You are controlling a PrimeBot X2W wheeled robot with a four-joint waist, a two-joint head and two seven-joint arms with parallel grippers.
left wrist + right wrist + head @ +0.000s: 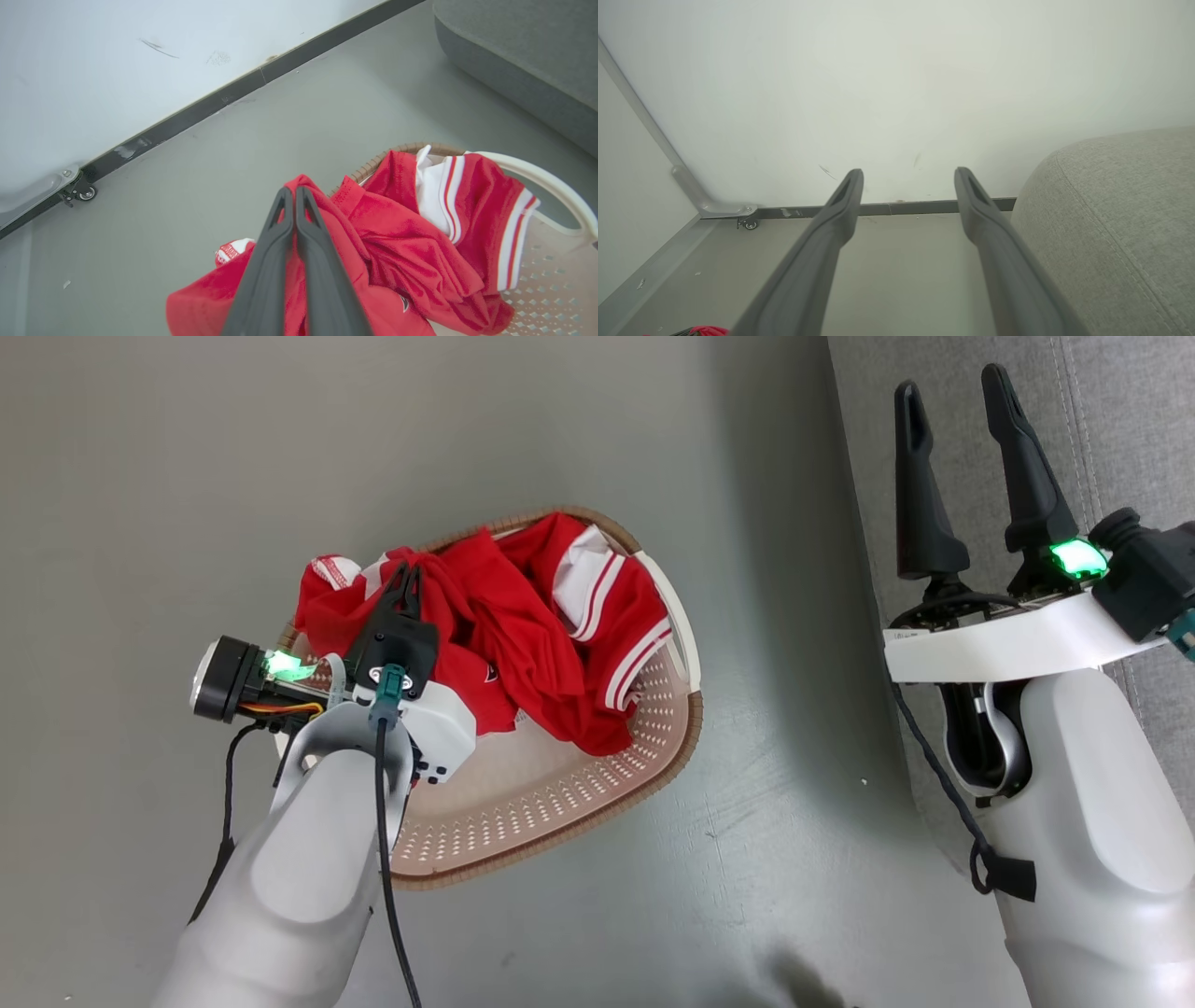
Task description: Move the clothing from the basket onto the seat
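The basket (579,784) stands on the grey floor with the red clothing (523,616) heaped in its far half and spilling over the left rim. A white-striped garment (607,588) lies on the right of the heap. My left gripper (409,577) is shut on a raised bunch of the plain red fabric. In the left wrist view its closed fingers (293,190) pinch that fabric, with the rest of the clothing (411,252) draped to the right over the basket (546,172). My right gripper (950,381) hangs open and holds nothing at the edge of the grey seat (1139,420).
A white wall with a dark baseboard (210,105) runs behind the basket, and a small caster wheel (86,192) sits at its foot. The seat (1120,210) rises right of my open right gripper (909,173). Bare grey floor (794,821) lies between basket and seat.
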